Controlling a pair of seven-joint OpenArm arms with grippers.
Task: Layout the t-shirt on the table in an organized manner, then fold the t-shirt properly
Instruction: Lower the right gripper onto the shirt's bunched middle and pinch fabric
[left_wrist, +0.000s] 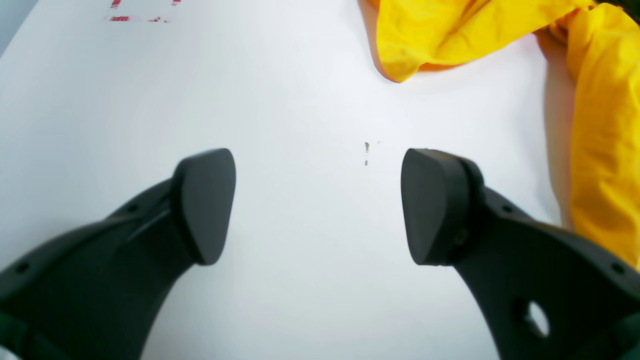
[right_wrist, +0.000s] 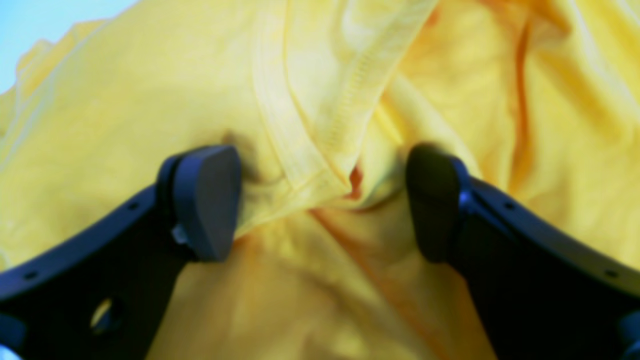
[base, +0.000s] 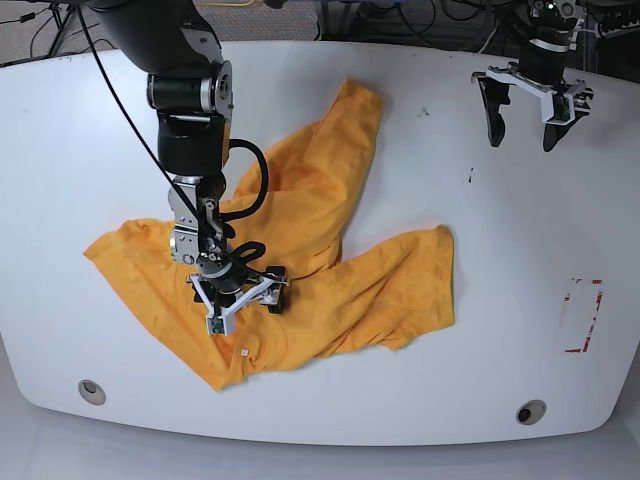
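On the table's (base: 420, 400) near left, the right gripper (base: 240, 300) straddles a ridge of the crumpled t-shirt (base: 330, 260), jaws wide, and could pinch several layers, while the left gripper (base: 522, 115) hovers spread, empty.

One orange-yellow t-shirt (base: 330, 270) lies rumpled on one white table (base: 90, 150). One small white label (base: 243, 352) shows on the shirt, toward the table's front edge. Two round grey grommet holes sit in the table near its front edge: one (base: 91, 390) by the front left corner, one (base: 531, 411) by the front right corner. One red-taped rectangle (base: 583, 315) is marked near the right edge. Two robot arms are present, each with one gripper, so two grippers: the left gripper (base: 524, 128) and the right gripper (base: 243, 303).
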